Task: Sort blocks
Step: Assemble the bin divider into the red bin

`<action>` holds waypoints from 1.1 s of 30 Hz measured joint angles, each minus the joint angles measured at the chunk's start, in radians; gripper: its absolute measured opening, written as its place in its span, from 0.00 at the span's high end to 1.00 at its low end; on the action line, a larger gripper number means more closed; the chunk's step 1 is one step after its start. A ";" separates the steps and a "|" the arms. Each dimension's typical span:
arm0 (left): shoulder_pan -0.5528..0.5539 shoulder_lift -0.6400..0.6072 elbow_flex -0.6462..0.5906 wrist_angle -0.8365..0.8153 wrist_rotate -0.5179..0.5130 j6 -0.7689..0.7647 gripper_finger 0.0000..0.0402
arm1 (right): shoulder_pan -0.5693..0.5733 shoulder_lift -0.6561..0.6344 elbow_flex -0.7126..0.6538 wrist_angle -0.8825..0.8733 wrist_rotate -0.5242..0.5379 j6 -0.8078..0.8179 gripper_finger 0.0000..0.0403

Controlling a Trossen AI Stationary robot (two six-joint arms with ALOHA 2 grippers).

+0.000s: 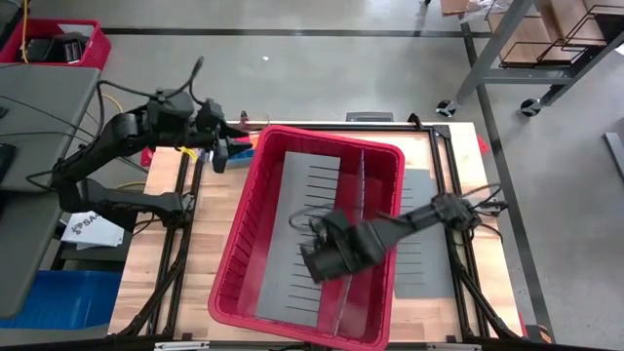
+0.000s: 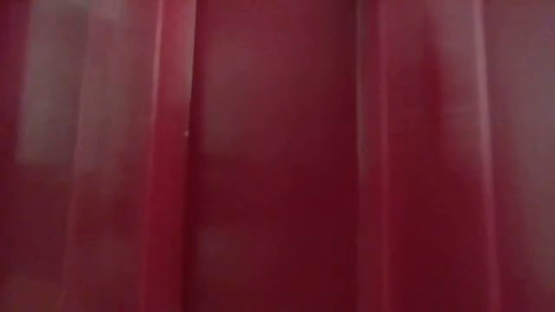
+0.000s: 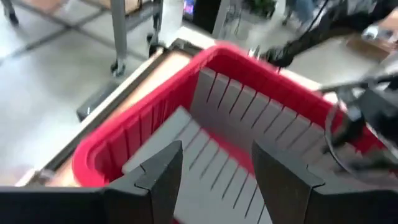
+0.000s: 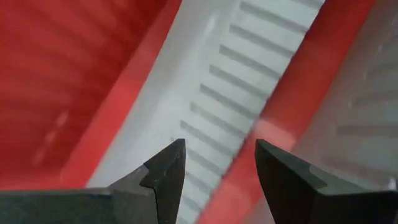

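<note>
The large red bin (image 1: pixel 234 244) lies slantwise on the wooden table, with grey slotted dividers (image 1: pixel 312 175) inside. My left gripper (image 1: pixel 244 146) hovers open at the bin's far left corner and faces into the bin (image 3: pixel 143 112); nothing is between its fingers (image 3: pixel 217 155). My right gripper (image 1: pixel 310 268) reaches in from the table's right, open, over a grey divider (image 4: pixel 249 62) on the bin floor, with nothing between its fingers (image 4: pixel 221 149). A small blue piece (image 1: pixel 219 163) and a yellow one (image 1: pixel 187 151) show under my left arm; I cannot tell whether they are blocks.
A loose grey divider sheet (image 1: pixel 424 244) lies on the table right of the bin. Black frame rails (image 1: pixel 180 234) run along the table's sides. The bin's red wall (image 2: pixel 277 156) fills the low view. A desk (image 1: pixel 39 146) stands beyond the table's left edge.
</note>
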 joint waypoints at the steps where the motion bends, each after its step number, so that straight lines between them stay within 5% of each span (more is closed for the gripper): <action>1: -0.003 0.006 0.000 -0.032 -0.007 0.001 0.54 | -0.024 0.000 0.000 0.000 0.018 0.003 0.55; 5: -0.009 0.015 -0.040 -0.110 -0.030 -0.001 0.54 | -0.135 -0.001 0.000 0.014 0.055 -0.003 0.55; 8: -0.042 -0.022 -0.151 -0.087 0.001 -0.028 0.54 | -0.214 -0.002 0.000 0.034 -0.038 -0.049 0.55; 14: -0.135 -0.097 -0.450 0.205 0.076 -0.199 0.54 | -0.331 0.004 -0.013 0.020 -0.103 -0.038 0.55; 20: -0.169 -0.091 -0.515 0.327 0.067 -0.233 0.56 | -0.441 0.003 -0.124 0.008 -0.274 -0.059 0.55; 24: -0.173 -0.122 -0.506 0.333 0.052 -0.194 0.66 | -0.490 0.006 -0.246 0.106 -0.359 -0.054 0.55; 29: -0.178 -0.155 -0.506 0.309 -0.011 -0.182 0.94 | -0.513 0.006 -0.369 0.143 -0.396 -0.065 0.55; 33: -0.198 -0.153 -0.506 0.258 -0.054 -0.198 0.98 | -0.519 0.006 -0.420 0.166 -0.404 -0.076 0.55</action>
